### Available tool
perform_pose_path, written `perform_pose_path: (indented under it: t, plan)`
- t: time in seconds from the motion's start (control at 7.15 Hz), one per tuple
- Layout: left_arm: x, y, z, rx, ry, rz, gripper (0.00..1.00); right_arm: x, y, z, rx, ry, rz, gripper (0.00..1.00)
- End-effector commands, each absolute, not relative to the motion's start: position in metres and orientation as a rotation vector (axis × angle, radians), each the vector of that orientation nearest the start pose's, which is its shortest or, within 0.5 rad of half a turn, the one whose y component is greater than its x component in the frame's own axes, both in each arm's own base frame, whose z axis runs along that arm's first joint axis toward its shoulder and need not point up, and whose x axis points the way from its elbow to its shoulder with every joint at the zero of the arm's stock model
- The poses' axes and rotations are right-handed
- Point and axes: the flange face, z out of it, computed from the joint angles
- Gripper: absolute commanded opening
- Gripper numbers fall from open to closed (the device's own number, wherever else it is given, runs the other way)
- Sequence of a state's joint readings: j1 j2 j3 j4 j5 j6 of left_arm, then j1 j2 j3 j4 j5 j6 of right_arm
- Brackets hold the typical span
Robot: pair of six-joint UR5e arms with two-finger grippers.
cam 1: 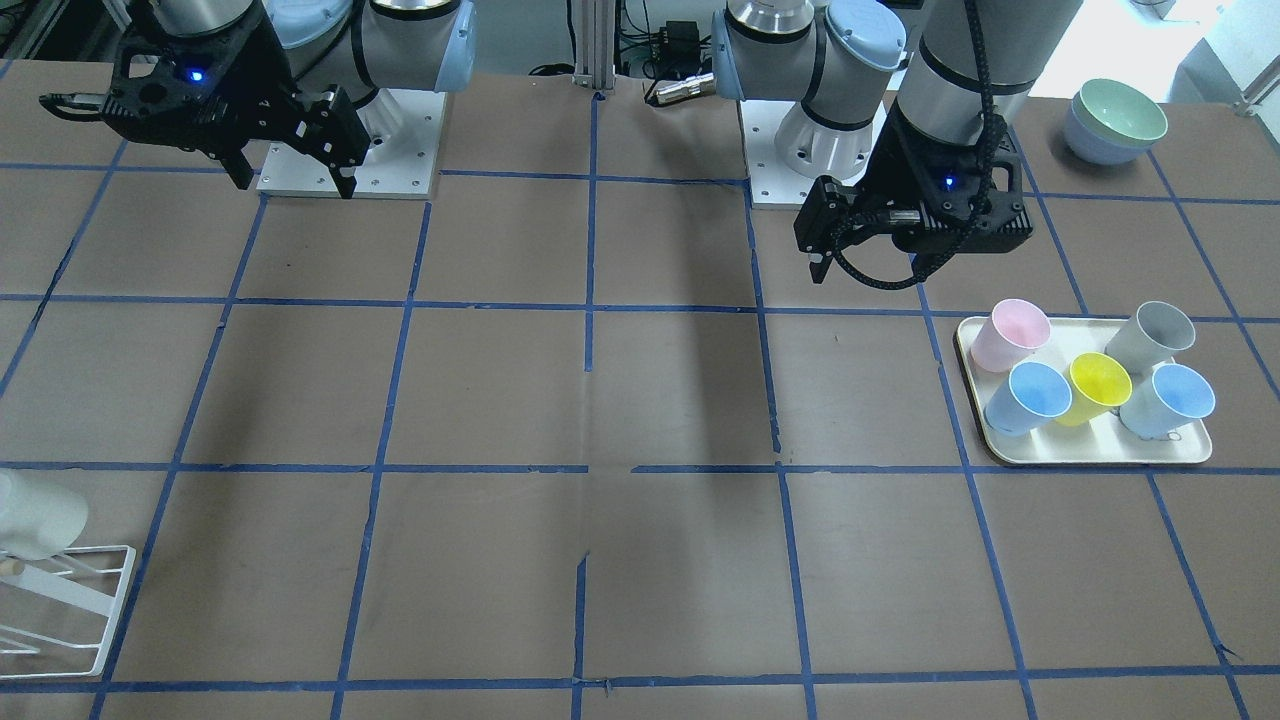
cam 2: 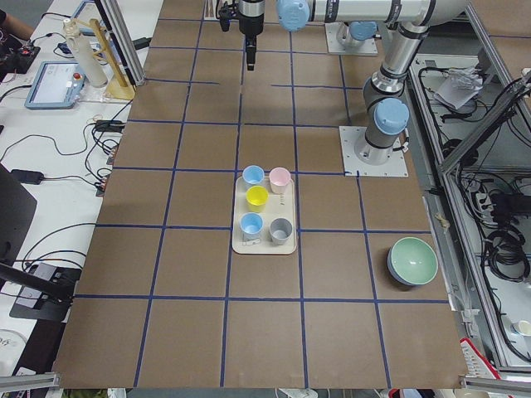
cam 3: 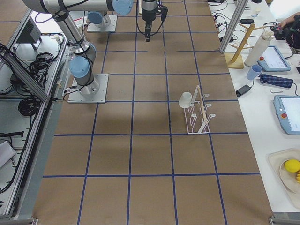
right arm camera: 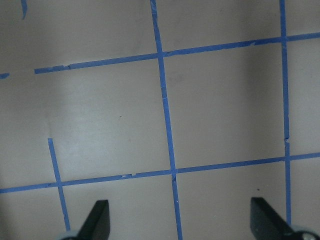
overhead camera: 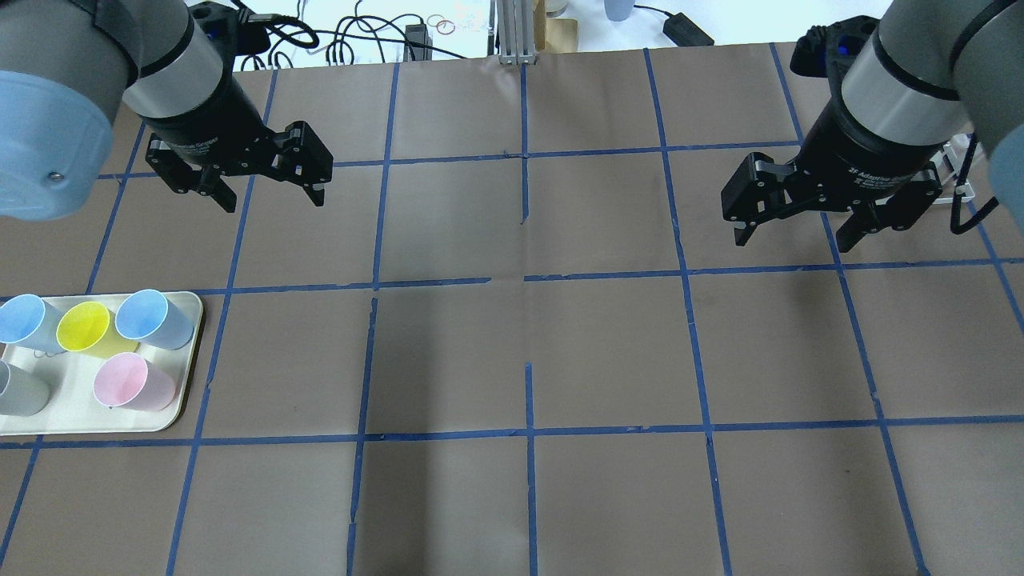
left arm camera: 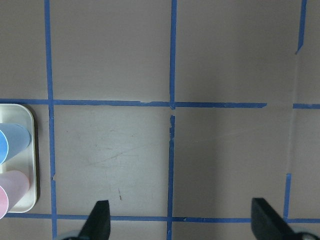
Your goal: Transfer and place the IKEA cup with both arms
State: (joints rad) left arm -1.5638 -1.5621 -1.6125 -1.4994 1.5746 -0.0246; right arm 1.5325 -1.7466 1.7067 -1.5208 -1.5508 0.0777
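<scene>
The IKEA cup (cam 1: 35,515), white, hangs tilted on a white wire rack (cam 1: 70,600) at the table's end on my right side; it also shows in the exterior right view (cam 3: 186,99). My right gripper (overhead camera: 794,238) is open and empty, hovering above bare table well short of the rack. My left gripper (overhead camera: 272,200) is open and empty, hovering above the table beside the tray (overhead camera: 72,404). Both wrist views show only taped table between the open fingertips (left arm camera: 100,217) (right arm camera: 100,217).
The cream tray (cam 1: 1085,455) holds a pink cup (cam 1: 1008,335), two blue cups (cam 1: 1030,395), a yellow cup (cam 1: 1095,387) and a grey cup (cam 1: 1150,335). Stacked bowls (cam 1: 1115,120) stand near the left arm's base. Blue tape lines grid the brown table.
</scene>
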Motion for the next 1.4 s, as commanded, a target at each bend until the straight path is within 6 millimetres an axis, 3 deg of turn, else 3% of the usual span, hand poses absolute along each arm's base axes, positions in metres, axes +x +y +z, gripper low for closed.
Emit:
perform_pose_path:
  t: [0.0, 0.98, 1.26]
  plan:
    - [-0.129, -0.494, 0.479, -0.051, 3.138, -0.06, 1.0, 0.119, -0.419, 0.495, 0.187, 3.116, 0.022, 1.0]
    - [-0.129, -0.491, 0.477, -0.051, 3.138, -0.053, 1.0, 0.111, -0.424, 0.493, 0.19, 3.133, 0.01, 1.0]
    - [-0.13, -0.492, 0.476, -0.048, 3.138, -0.051, 1.0, 0.071, -0.433, 0.494, 0.253, 3.136, 0.003, 1.0]
